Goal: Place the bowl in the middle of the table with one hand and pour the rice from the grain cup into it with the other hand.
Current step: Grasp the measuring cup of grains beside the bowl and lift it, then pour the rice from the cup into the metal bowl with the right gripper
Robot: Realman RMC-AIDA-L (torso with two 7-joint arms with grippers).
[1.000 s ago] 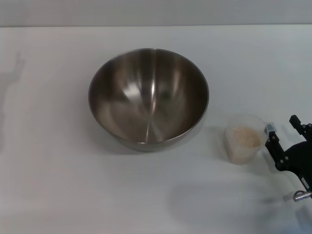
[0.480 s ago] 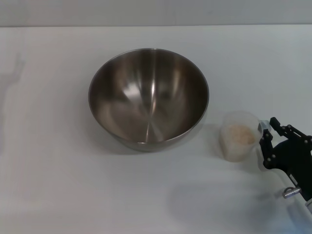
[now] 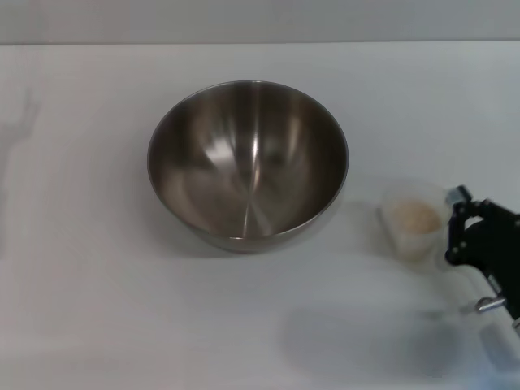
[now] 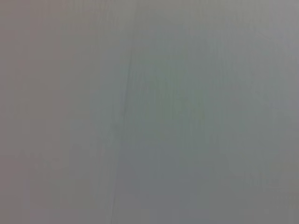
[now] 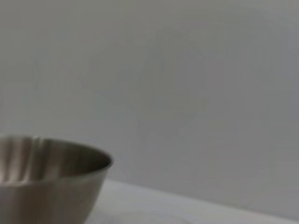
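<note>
The stainless-steel bowl [image 3: 248,162] stands upright and empty in the middle of the white table [image 3: 97,309]. It also shows in the right wrist view [image 5: 46,177]. The transparent grain cup [image 3: 412,226] stands to the bowl's right, holding beige rice [image 3: 413,216]. My right gripper [image 3: 455,221] is at the cup's right side, shut on its handle. The cup looks upright. My left gripper is out of view; the left wrist view shows only a blank grey surface.
A bare strip of table [image 3: 361,219] separates the bowl from the cup. The table's far edge meets a grey wall [image 3: 260,20]. The right gripper shows at the head view's right edge.
My right gripper has closed in from the right onto the cup's handle. The cup has shifted slightly to the right. The bowl has not moved.
</note>
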